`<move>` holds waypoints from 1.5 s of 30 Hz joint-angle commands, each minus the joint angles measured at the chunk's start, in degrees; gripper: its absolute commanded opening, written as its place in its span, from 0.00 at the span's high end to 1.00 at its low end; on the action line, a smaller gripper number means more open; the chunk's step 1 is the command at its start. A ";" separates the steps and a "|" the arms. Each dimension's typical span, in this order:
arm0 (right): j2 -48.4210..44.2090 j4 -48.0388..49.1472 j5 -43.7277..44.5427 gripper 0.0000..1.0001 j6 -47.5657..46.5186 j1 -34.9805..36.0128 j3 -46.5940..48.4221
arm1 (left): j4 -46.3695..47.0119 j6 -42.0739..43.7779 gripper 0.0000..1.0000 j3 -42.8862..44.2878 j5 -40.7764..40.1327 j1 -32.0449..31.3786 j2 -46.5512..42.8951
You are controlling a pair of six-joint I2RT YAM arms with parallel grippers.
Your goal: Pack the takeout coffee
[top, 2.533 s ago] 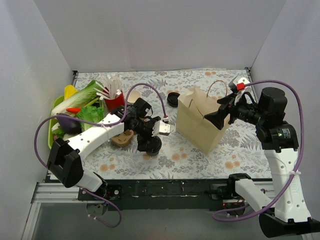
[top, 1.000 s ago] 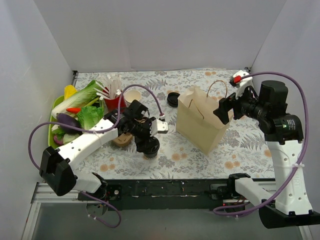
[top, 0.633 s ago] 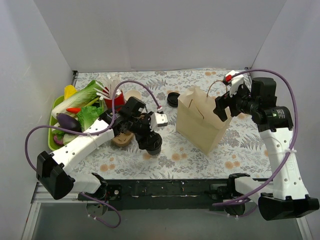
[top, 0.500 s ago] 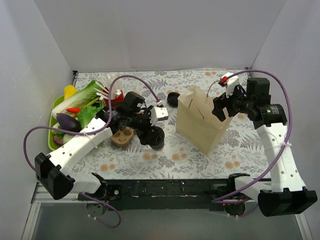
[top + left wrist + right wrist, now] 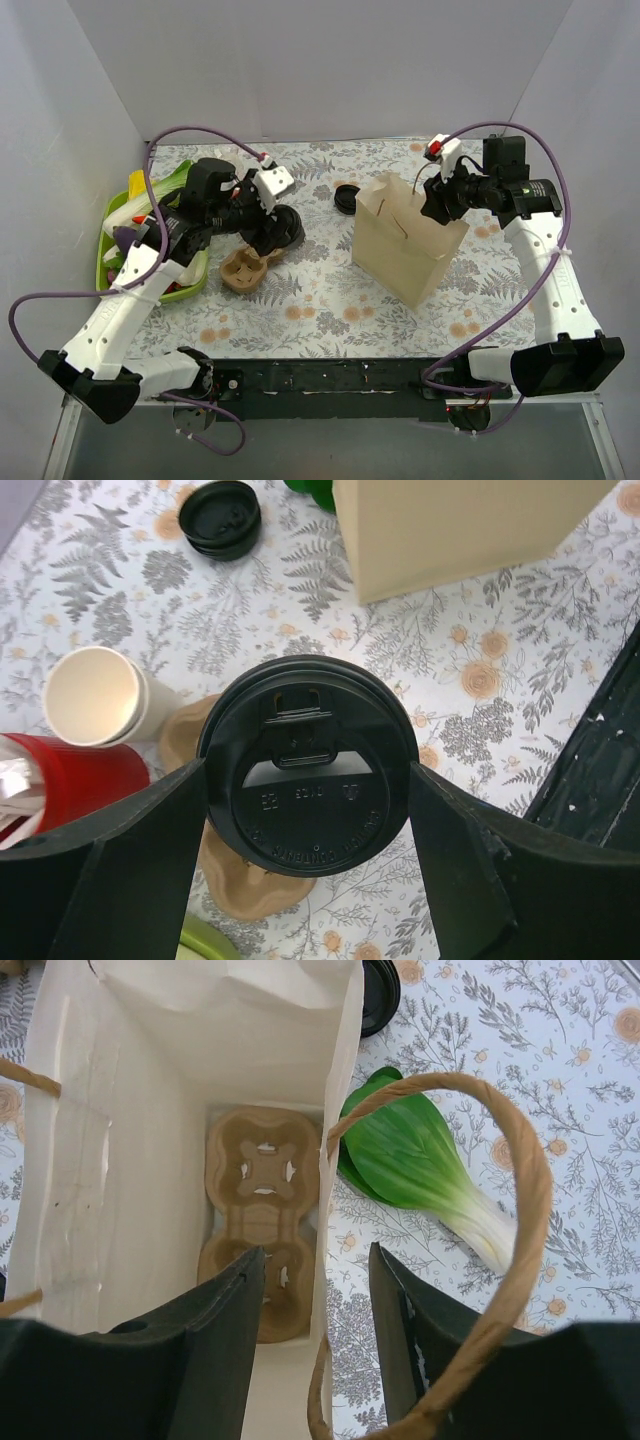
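The takeout coffee (image 5: 307, 763), a cup under a round black lid, sits between my left gripper's fingers (image 5: 120, 860), which press on both sides of the lid. In the top view my left gripper (image 5: 272, 226) holds it up off the table, left of the brown paper bag (image 5: 405, 245). My right gripper (image 5: 315, 1270) is over the bag's open mouth. Its jaws stand on either side of the bag's wall (image 5: 338, 1160), with a gap on each side. The bag's rope handle (image 5: 520, 1200) curves past the right finger.
A brown pulp cup carrier (image 5: 262, 1200) lies in the bag's bottom, and another carrier (image 5: 245, 270) lies on the table. A lidless cream cup (image 5: 95, 695), a red cup (image 5: 70, 780) and a loose black lid (image 5: 346, 198) stand nearby. Bok choy (image 5: 430, 1160) lies behind the bag. A vegetable tray (image 5: 108, 260) is at the left.
My left arm has lifted the coffee off the table and carried it up and back-left. My right gripper has moved over the bag's rim, and its jaws have narrowed round the wall.
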 commanded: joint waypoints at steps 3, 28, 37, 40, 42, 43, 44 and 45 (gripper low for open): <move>0.02 -2.82 0.04 0.46 -0.48 -0.26 3.22 | -0.35 -2.00 1.00 11.80 -2.65 1.85 2.94; -3.58 -5.64 -3.29 0.99 -1.45 6.41 4.62 | 2.45 -5.78 1.00 33.79 10.78 1.85 9.55; -5.08 -4.93 -0.31 0.99 -0.83 12.22 3.57 | -2.37 -4.65 1.00 36.53 26.26 -0.08 12.81; -4.90 -4.41 -0.48 0.99 -0.66 12.40 3.39 | -1.58 -1.66 1.00 30.74 24.95 -3.50 11.48; -4.82 -3.97 -0.57 0.99 -0.31 12.31 3.39 | -0.97 0.27 1.00 29.22 23.98 -6.84 11.57; -4.73 -3.88 -0.57 0.99 -0.22 12.40 3.48 | -1.05 1.15 1.00 28.70 22.85 -7.90 11.92; -4.73 -3.88 -0.66 0.99 -0.13 12.31 3.65 | -1.23 1.94 1.00 28.43 22.58 -9.47 12.62; -4.64 -3.88 -0.74 0.99 -0.22 12.49 3.65 | -1.49 3.78 1.00 28.34 22.31 -9.93 13.14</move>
